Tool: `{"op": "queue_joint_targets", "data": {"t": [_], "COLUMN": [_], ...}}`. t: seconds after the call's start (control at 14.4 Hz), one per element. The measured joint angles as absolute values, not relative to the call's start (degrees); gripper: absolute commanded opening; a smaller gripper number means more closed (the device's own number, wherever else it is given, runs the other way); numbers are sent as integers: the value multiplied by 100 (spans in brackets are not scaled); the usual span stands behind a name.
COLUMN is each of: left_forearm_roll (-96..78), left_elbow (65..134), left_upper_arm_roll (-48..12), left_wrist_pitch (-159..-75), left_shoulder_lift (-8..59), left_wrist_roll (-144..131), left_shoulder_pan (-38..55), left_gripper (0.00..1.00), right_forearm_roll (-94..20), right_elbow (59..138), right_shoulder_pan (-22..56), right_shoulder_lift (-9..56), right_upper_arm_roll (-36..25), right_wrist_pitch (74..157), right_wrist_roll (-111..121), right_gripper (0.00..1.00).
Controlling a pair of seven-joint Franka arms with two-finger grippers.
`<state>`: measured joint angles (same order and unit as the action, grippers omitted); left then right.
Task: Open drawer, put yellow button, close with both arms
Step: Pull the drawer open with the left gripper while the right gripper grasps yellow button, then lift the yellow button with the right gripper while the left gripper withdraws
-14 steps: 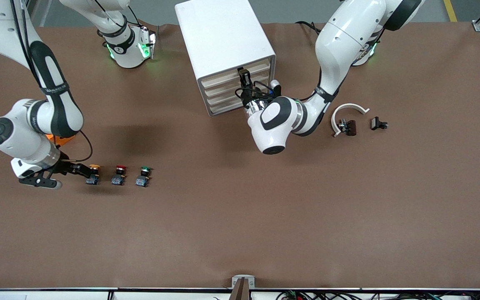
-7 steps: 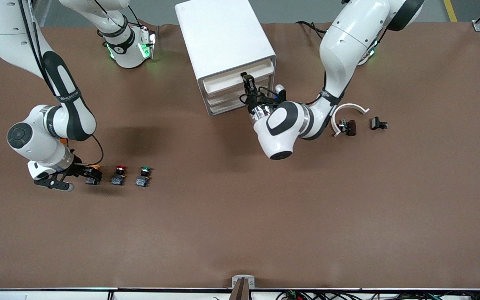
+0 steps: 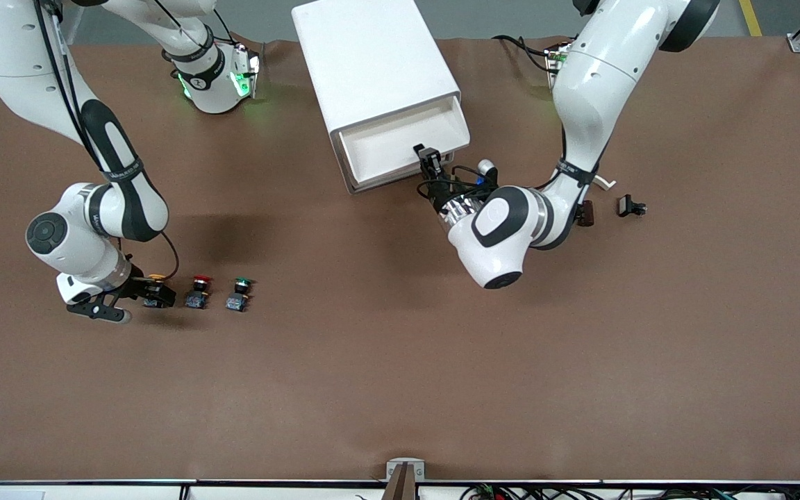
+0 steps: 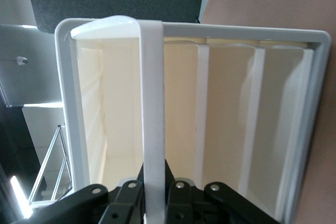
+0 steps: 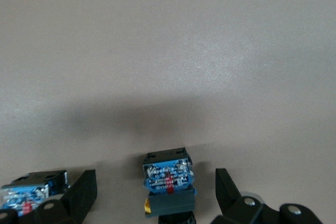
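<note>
My left tool (image 3: 430, 158) is clamped on the front edge of the drawer (image 3: 400, 142), the uppermost one of the white cabinet (image 3: 372, 62), and this drawer stands pulled out so that its white tray floor shows. My right tool (image 3: 152, 293) is low at the right arm's end of the worktop (image 3: 400, 389), its fingers (image 5: 79, 198) spread apart on both sides of the yellow button (image 3: 157, 280), which stands on the worktop between them, not yet gripped. The red-capped switch (image 3: 199, 290) is just beside it, and the green-capped switch (image 3: 239, 294) comes after that. I think the step now is the grasp: I should centre the fingers on the blue-and-black body, go low enough, and close slowly so I do not push the red switch. The left tool should pull the drawer further open, then let go of it.
</note>
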<state>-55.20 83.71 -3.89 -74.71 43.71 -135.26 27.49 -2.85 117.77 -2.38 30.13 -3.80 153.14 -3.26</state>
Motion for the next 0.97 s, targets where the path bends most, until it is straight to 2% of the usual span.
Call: {"op": "queue_joint_targets", "data": {"t": [0.14, 0.21, 0.28, 0.35, 0.77, 0.97], "left_forearm_roll": [-5520, -5520, -5522, -5528, -4901, -4307], "left_elbow": [8299, 8234, 8160, 8093, 7640, 7229], "left_upper_arm_roll": [-380, -375, -372, -370, -363, -362], "left_wrist_pitch": [-7517, -7521, -7526, -7592, -7647, -7592], "left_shoulder_lift": [4394, 4428, 4471, 4511, 4542, 4539], "left_wrist_roll": [-13525, -13525, -13520, -13487, -13187, -13036], "left_shoulder_pan": [2607, 2528, 2444, 2367, 2275, 2264], "left_gripper": [0, 12, 45, 99, 100, 100], "right_forearm_roll": [-284, -284, -284, -284, -284, -284], "right_elbow": [11743, 11743, 11743, 11743, 11704, 11289], "right_shoulder_pan": [-239, -240, -240, -242, -243, -243], "right_shoulder_lift": [3063, 3066, 3066, 3069, 3071, 2882], "right_upper_arm_roll": [-389, -392, -394, -395, -396, -405], "right_wrist_pitch": [15314, 15314, 15314, 15312, 15212, 14236], "right_wrist_roll": [-310, -306, -294, -277, -269, -270], "right_gripper": [56, 25, 0, 0, 0, 0]}}
